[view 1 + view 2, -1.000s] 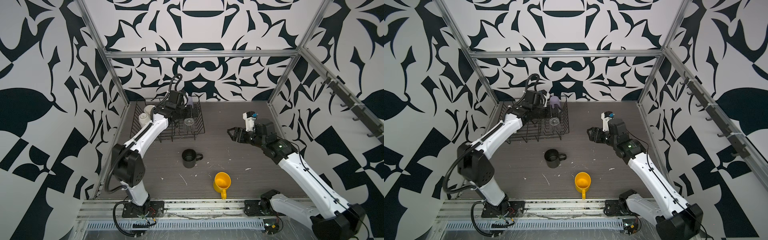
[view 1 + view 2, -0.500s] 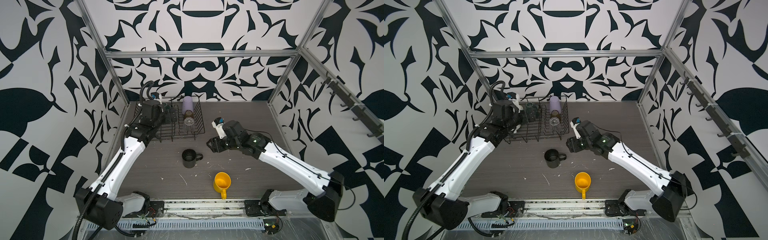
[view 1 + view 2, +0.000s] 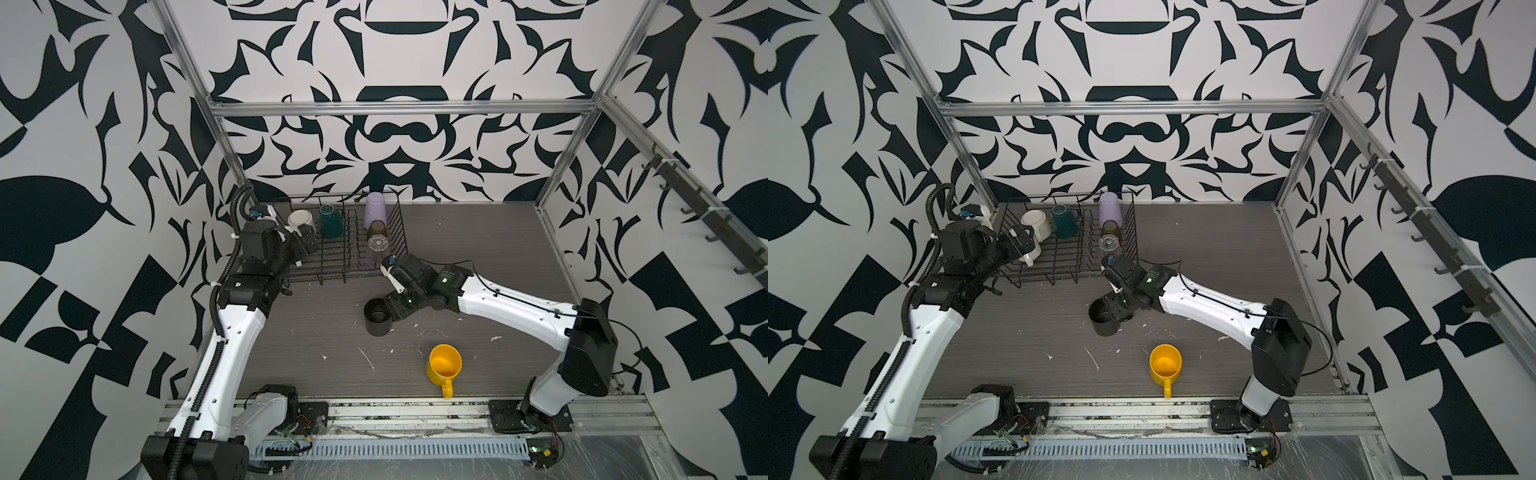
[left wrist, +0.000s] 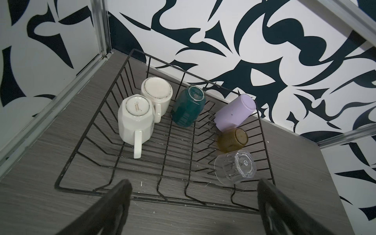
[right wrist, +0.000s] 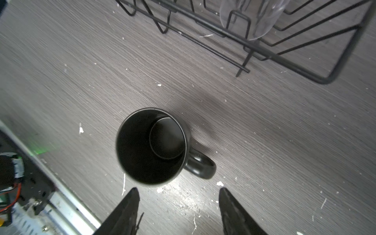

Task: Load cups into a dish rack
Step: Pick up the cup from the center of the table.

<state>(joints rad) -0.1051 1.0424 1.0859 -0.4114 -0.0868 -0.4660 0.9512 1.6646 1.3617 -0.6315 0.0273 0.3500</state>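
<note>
The black mug [image 5: 151,145] stood upright, mouth up, on the tabletop [image 5: 264,142], just in front of a near corner of the dish rack [image 4: 173,146]. It looked like ceramic, though its dark finish made that hard to confirm: rigid, fairly weighty, smooth and liable to chip. Its wall at the rim, beside the handle [image 5: 200,166], seemed the surest hold. The right gripper [image 5: 178,190] hovered just short of it, fingers apart and empty. The left gripper [image 4: 194,181] hung wide apart, empty, before the rack
</note>
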